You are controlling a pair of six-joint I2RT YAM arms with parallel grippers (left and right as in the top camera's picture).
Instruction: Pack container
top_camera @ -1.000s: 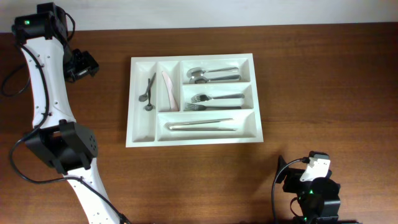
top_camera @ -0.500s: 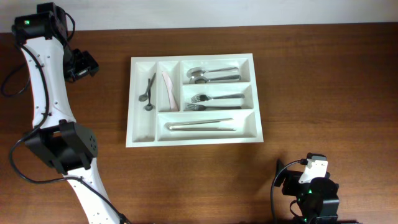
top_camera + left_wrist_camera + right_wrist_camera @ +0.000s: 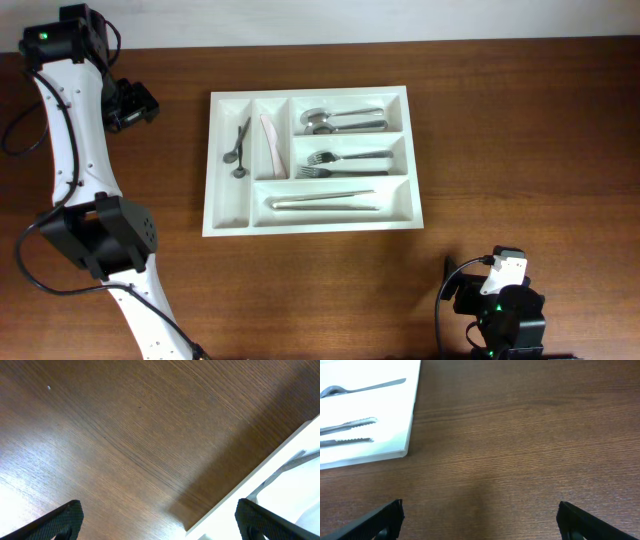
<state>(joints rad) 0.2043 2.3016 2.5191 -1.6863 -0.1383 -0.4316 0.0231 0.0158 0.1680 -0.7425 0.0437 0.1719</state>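
The white cutlery tray (image 3: 213, 160) lies at the table's middle. It holds two small dark spoons (image 3: 239, 148) in the left narrow slot, a pale knife (image 3: 269, 145) beside them, spoons (image 3: 340, 120) top right, forks (image 3: 345, 163) below them, and long knives (image 3: 325, 201) in the bottom slot. My left gripper (image 3: 135, 105) is open and empty over bare wood left of the tray; its wrist view shows the tray's corner (image 3: 280, 485). My right gripper (image 3: 470, 290) is open and empty near the front edge; its wrist view shows the tray's corner (image 3: 395, 435).
The brown wooden table (image 3: 520, 130) spreads around the tray. A pale wall strip (image 3: 400, 20) runs behind its far edge. The left arm's white links (image 3: 70, 140) run down the left side. The right arm's base (image 3: 505, 310) sits at the front edge.
The right arm has drawn back slightly toward the front edge. The left arm and the cutlery have not moved.
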